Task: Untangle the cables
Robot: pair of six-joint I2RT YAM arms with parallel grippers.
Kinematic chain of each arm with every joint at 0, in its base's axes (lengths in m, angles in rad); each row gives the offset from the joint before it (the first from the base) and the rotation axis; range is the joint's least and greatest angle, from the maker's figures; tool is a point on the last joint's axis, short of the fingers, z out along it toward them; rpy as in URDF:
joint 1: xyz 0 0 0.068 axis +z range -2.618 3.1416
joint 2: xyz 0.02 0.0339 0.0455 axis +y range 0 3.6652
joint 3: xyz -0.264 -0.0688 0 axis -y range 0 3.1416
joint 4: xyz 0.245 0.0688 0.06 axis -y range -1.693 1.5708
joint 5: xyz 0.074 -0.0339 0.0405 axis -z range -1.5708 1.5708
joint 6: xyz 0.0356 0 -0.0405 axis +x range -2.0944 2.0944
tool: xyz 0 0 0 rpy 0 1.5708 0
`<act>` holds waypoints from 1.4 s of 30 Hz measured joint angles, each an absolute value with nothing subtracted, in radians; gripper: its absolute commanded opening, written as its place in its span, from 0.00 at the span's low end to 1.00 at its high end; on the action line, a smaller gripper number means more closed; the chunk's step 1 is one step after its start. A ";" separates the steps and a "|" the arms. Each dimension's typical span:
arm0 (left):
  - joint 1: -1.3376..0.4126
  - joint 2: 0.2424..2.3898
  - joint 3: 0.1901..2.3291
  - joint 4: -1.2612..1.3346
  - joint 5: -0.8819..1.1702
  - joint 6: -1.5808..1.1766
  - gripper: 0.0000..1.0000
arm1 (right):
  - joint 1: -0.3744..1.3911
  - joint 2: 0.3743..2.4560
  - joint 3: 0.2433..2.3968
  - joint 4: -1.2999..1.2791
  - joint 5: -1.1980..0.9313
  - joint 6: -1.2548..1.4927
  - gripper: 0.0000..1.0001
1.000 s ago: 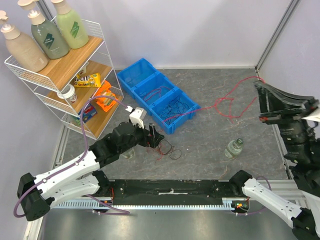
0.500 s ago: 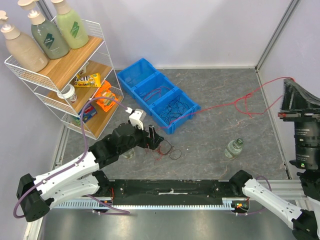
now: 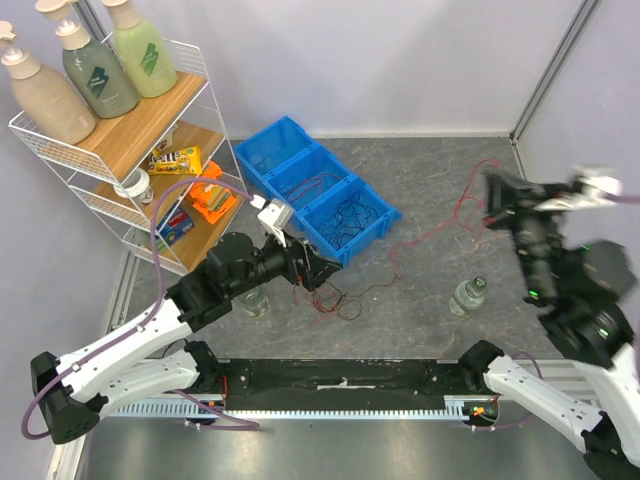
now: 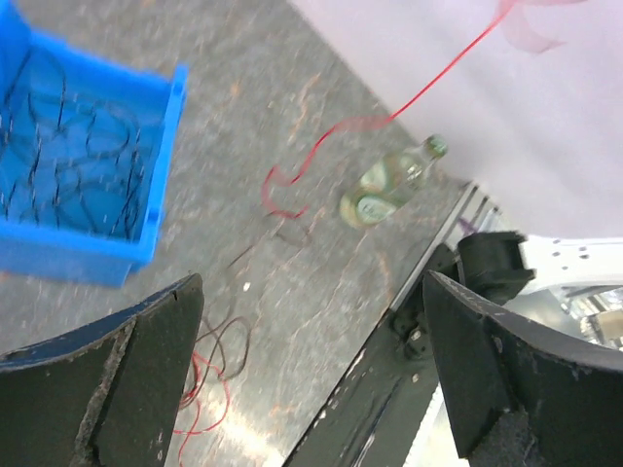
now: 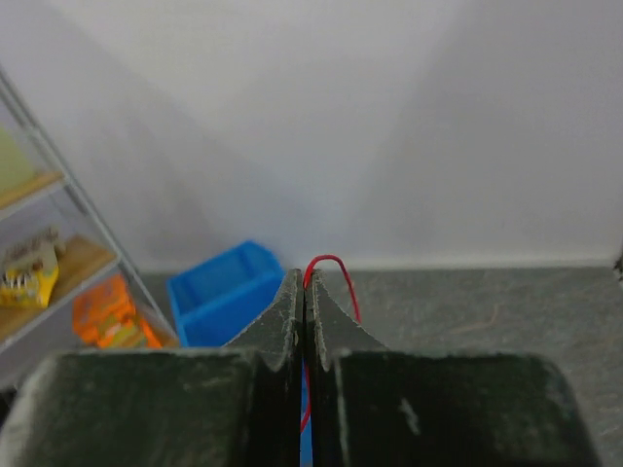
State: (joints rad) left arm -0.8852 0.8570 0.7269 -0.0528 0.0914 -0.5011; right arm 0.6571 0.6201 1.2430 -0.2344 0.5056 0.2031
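Cables (image 5: 331, 259) slacker than before

Left gripper (image 4: 311, 284) held low and forward, jaws spread wide, right gripper (image 5: 304, 282) raised high, pinched tight on red wire (image 5: 328, 258)

This is a robotics lab test cell, no question: bare white wall panels (image 3: 380, 60) framed by aluminium corner posts (image 3: 556, 66), a grey stone-look tabletop (image 3: 420, 170), two arms bolted to a rail (image 3: 340, 380) at its edge, and staged props: a wire shelf rack (image 3: 62, 150) with pump bottles (image 3: 95, 72) and snack packs (image 3: 176, 160), plus a blue partitioned bin (image 3: 272, 148).
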 measured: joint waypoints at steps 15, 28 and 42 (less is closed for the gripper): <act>-0.881 0.920 1.032 -0.035 0.251 -0.387 0.99 | 0.657 0.975 1.292 -0.330 -0.186 0.308 0.00; -0.885 1.074 1.073 0.090 0.429 -0.407 0.96 | 0.658 0.983 1.270 -0.167 -0.431 0.458 0.00; -0.905 1.186 1.074 0.099 0.263 -0.469 0.02 | 0.658 0.972 1.182 -0.093 -0.358 0.558 0.22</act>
